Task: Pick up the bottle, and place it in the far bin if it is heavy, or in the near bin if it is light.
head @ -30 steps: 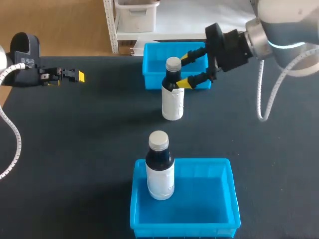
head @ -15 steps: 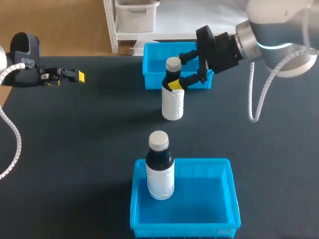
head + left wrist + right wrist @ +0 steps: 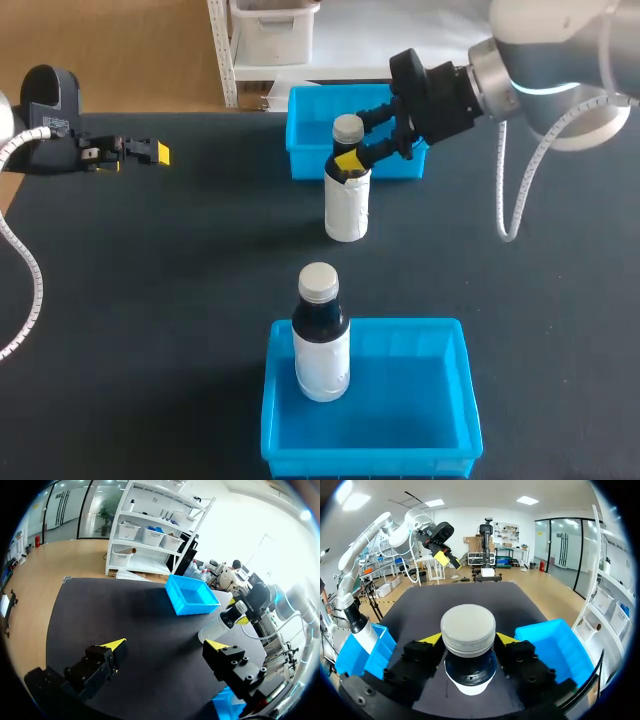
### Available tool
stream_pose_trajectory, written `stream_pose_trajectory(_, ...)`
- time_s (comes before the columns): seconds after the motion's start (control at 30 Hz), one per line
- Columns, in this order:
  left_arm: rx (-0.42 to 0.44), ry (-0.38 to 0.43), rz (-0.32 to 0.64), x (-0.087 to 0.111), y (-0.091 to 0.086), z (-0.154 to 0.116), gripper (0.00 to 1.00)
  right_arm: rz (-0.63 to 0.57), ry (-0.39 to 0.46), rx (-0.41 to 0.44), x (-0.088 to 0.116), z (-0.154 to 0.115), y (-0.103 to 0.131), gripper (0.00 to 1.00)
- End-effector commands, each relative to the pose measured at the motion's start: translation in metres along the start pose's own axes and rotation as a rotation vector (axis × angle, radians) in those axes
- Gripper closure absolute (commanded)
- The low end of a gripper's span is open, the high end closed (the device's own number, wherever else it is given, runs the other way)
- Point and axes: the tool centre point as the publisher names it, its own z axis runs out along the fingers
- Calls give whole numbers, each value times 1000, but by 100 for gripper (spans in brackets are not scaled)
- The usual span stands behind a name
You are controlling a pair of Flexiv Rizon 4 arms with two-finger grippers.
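A dark bottle (image 3: 347, 195) with a white label and grey cap stands on the black table, just in front of the far blue bin (image 3: 303, 145). My right gripper (image 3: 349, 157) reaches in from the right and is closing on its dark neck, below the cap. In the right wrist view the bottle (image 3: 468, 630) fills the space between the fingers (image 3: 422, 652), which are closing in on it from both sides. My left gripper (image 3: 153, 152) hangs open at the table's far left, nothing in it (image 3: 167, 645).
A second, similar bottle (image 3: 321, 340) stands upright in the left part of the near blue bin (image 3: 445, 395) at the table's front. The far bin (image 3: 552, 640) is empty. Bare black table lies between the two bins.
My right gripper moved left onto the bottle's neck and its fingers began to close on it. The left arm and the other bottle have not moved.
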Motion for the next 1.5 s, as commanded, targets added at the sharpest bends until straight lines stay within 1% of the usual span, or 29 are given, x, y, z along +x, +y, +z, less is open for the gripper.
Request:
stream_pose_trajectory(0.03,0,0,0,0,0,0,0,1,1,1,-1,0,1,50)
stream_pose_trajectory(0.1,0,0,0,0,0,0,0,0,1,1,-1,0,1,53)
stream_pose_trajectory(0.17,0,0,0,0,0,0,0,0,0,3,-1,0,2,61)
stream_pose_trajectory(0.23,0,0,0,0,0,0,0,-2,-2,4,-1,-1,4,75)
stream_pose_trajectory(0.3,0,0,0,0,0,0,0,-5,-4,6,-2,-2,5,100)
stream_pose_trajectory(0.53,0,0,0,0,0,0,0,-20,7,29,-8,-13,10,100)
stream_pose_trajectory(0.83,0,0,0,0,0,0,0,-26,22,83,-14,-47,21,100)
stream_pose_trajectory(1.13,0,0,0,0,0,0,0,2,25,165,-12,-97,36,100)
stream_pose_trajectory(1.27,0,0,0,0,0,0,0,19,26,204,-7,-120,45,100)
stream_pose_trajectory(1.5,0,0,0,0,0,0,0,57,29,260,5,-154,60,100)
